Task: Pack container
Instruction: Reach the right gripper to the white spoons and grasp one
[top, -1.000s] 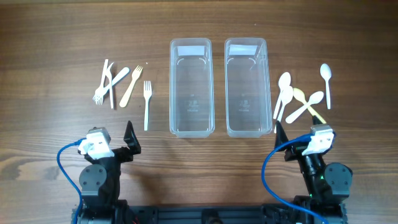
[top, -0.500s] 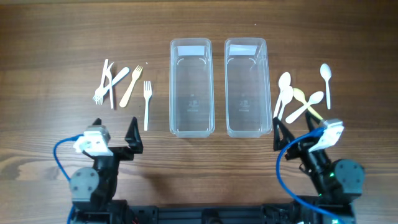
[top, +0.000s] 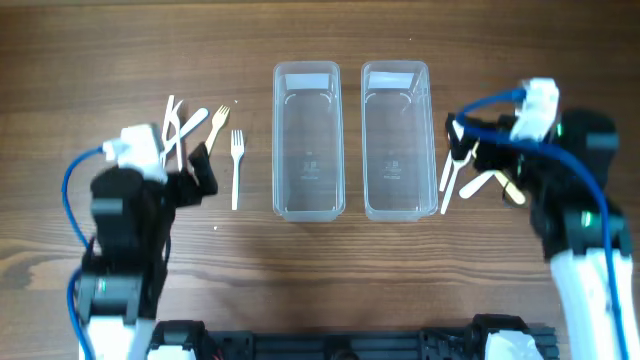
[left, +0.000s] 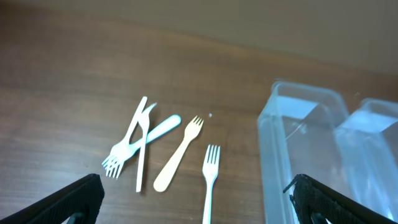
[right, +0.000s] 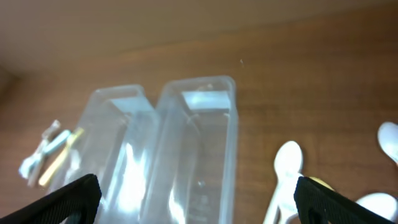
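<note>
Table (top: 100, 60): dark brown wood, matte, grain running left to right, reaching the frame edges in all three views.
Pale speck (top: 236, 101): tiny, white, lying on the table left of its middle, toward the far side; too small to identify.
Second speck (top: 410, 42): similar, tiny and pale, on the table right of its middle, closer to the far edge.

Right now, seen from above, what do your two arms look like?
Both arms are mostly black. The left arm and right arm each carry a white block near the wrist, a looping blue cable and a white lower link. The left gripper and right gripper have dark, pointed fingers.
</note>
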